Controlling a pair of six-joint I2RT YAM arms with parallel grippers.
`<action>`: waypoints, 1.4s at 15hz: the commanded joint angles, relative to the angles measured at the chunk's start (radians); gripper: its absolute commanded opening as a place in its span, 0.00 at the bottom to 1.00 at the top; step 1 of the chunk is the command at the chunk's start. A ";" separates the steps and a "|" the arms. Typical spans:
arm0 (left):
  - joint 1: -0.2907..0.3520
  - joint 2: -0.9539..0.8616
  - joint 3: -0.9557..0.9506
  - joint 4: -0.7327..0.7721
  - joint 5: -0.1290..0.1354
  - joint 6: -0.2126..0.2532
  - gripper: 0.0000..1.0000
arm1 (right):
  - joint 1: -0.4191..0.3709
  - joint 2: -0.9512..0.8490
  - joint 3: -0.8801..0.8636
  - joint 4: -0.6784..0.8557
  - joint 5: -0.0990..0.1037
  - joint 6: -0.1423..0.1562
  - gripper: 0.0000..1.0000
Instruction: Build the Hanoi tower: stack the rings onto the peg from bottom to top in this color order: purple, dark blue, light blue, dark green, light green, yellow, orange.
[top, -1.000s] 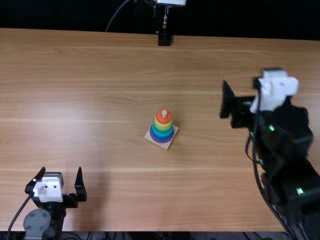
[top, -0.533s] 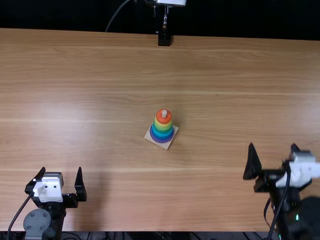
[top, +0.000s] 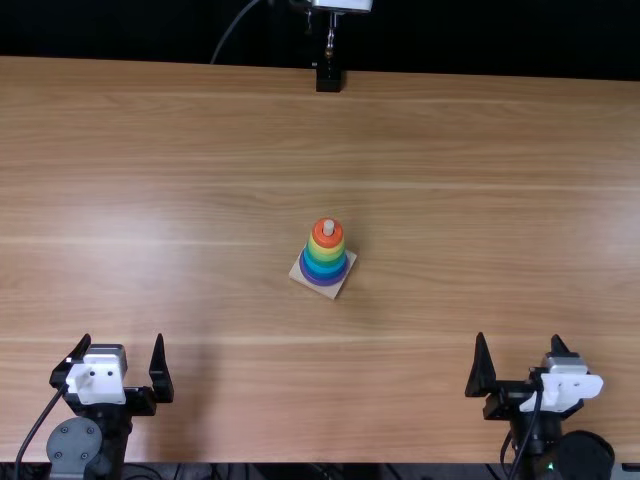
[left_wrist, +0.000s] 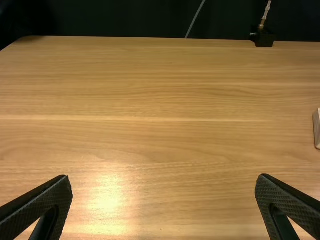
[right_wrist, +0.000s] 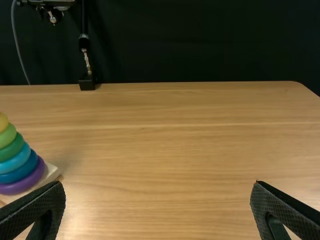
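The left gripper (top: 123, 338) has its two fingers wide apart, and so does the right gripper (top: 518, 338); both arms are cut off at the top view's bottom edge. With twelve o'clock at the table's far side, the single tower stands well apart from both: at about two o'clock from the left gripper, ten o'clock from the right. Its top and one side are cut off in the right wrist view; the left wrist view catches a sliver of its base (top: 334, 290). Seven rings are stacked on one peg (top: 328, 228): purple ring (right_wrist: 22, 186) lowest, then dark blue, light blue, dark green, light green, yellow, and orange ring (top: 327, 241) uppermost, below the peg's tip. The base rests on the wooden table (top: 200, 150). Farther out, at twelve o'clock, one black stand (top: 329, 78) is at the far edge, its upper part cut off.
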 joint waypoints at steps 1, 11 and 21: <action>-0.003 -0.012 -0.105 -0.079 -0.001 0.011 1.00 | -0.014 -0.033 -0.050 0.005 -0.007 0.005 1.00; -0.003 -0.012 -0.105 -0.079 -0.001 0.011 1.00 | -0.029 -0.101 -0.271 0.145 -0.009 -0.012 1.00; -0.002 -0.012 -0.105 -0.079 -0.001 0.011 1.00 | -0.031 -0.101 -0.309 0.091 -0.007 -0.008 1.00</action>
